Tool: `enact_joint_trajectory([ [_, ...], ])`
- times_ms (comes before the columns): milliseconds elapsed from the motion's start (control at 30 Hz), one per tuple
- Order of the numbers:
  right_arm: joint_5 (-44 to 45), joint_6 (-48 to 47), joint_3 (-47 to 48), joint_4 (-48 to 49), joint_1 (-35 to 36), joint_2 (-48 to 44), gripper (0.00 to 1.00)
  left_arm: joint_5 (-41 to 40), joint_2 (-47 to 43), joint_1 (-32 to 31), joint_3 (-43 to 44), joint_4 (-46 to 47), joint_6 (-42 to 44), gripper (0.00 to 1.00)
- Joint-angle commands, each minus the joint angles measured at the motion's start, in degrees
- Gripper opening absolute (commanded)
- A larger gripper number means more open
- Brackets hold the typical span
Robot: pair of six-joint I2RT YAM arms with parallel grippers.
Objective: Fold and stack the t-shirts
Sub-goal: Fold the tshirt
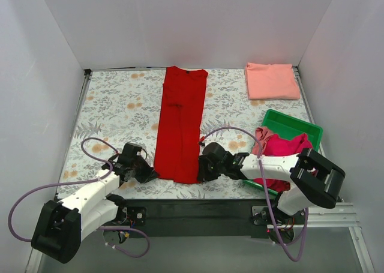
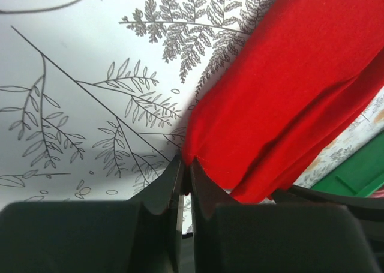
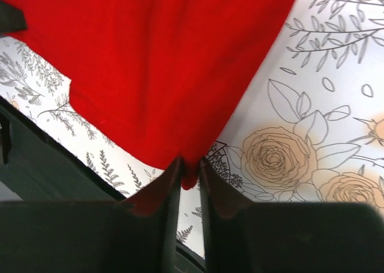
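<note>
A floral-print table cover (image 1: pixel 114 105), grey ferns and tan roses on white, spans the surface inside plain white walls (image 1: pixel 180 21), with a black table edge (image 1: pixel 192 210) at 6 o'clock. The red t-shirt (image 1: pixel 180 123) lies as a long narrow strip from 12 o'clock toward 6. A folded salmon-pink t-shirt (image 1: pixel 272 81) sits at 1 o'clock. At 4 o'clock the green bin (image 1: pixel 294 124) holds a crumpled magenta t-shirt (image 1: pixel 282 147) and a dusty pink t-shirt (image 1: pixel 262 138). The left gripper (image 2: pixel 185 165) pinches the red shirt's near-left corner, and the right gripper (image 3: pixel 189 165) pinches its near-right corner.
</note>
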Motion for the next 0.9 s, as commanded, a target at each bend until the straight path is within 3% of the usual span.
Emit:
enact_joint_trajectory([
  [0,-3.13,2.31,-1.11,4.31,0.55,0.15,0.19,-0.08,0.41,-0.66,-2.39,-3.01,0.31,0.00],
  [33,-3.57,2.49,-1.55,5.01,0.90,-0.03,0.11,0.62,0.15,-0.74,-2.74,-3.01,0.04,0.00],
  [133,-3.93,3.28,-3.74,5.11,1.95,-1.95,0.01,1.33,-2.04,-1.71,-3.44,-4.24,-1.19,0.00],
  [467,2.49,4.60,-13.50,5.02,7.32,-18.99,0.01,8.00,-14.43,-8.56,-8.46,-2.75,-2.86,0.00],
  [633,4.60,4.78,-13.42,4.93,7.32,-20.42,0.01,7.84,-21.55,-8.74,-5.21,-4.42,-2.86,0.00],
  [867,9.43,1.80,-9.38,4.23,7.14,-19.98,0.01,3.27,-14.64,-8.83,0.24,-1.71,-0.84,0.00],
])
